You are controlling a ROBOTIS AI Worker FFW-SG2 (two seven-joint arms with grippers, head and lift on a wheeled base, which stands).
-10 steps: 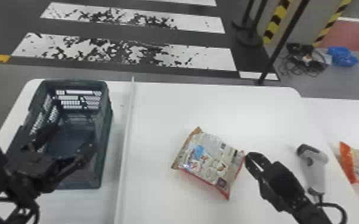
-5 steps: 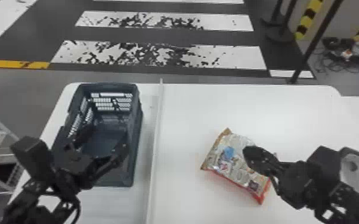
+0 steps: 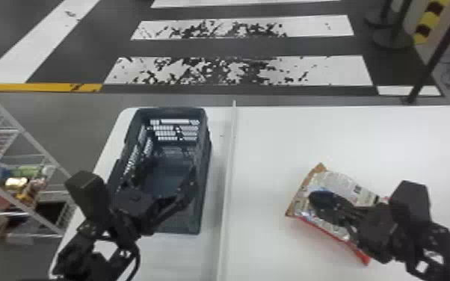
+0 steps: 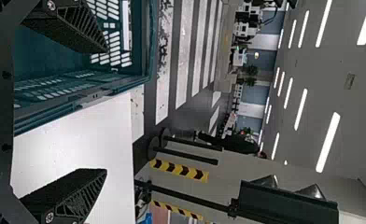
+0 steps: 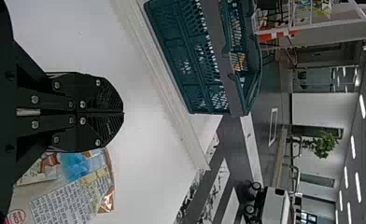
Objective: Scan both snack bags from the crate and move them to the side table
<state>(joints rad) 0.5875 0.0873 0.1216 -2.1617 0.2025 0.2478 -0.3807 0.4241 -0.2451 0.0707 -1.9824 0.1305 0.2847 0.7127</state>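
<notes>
My left gripper [image 3: 162,179] is over the near part of the dark green crate [image 3: 202,201], its fingers spread apart. In the left wrist view that gripper [image 4: 106,110] has its two fingers wide apart, with nothing between them. My right gripper [image 3: 312,198] is over a silver and red snack bag [image 3: 338,182] lying flat on the white table [image 3: 273,142], hiding part of it. The right wrist view shows this gripper [image 5: 123,113] with its fingers pressed together and empty, the snack bag [image 5: 78,186] beside them.
A raised white strip [image 3: 228,168] runs front to back between crate and bag. Left of the table stands a white wire rack [image 3: 30,134] holding packaged goods. Black barrier posts [image 3: 392,39] stand on the floor beyond the table.
The head view has swung left, so the scanner and the orange bag have left it. My right gripper has moved from the bag's right side to over the bag.
</notes>
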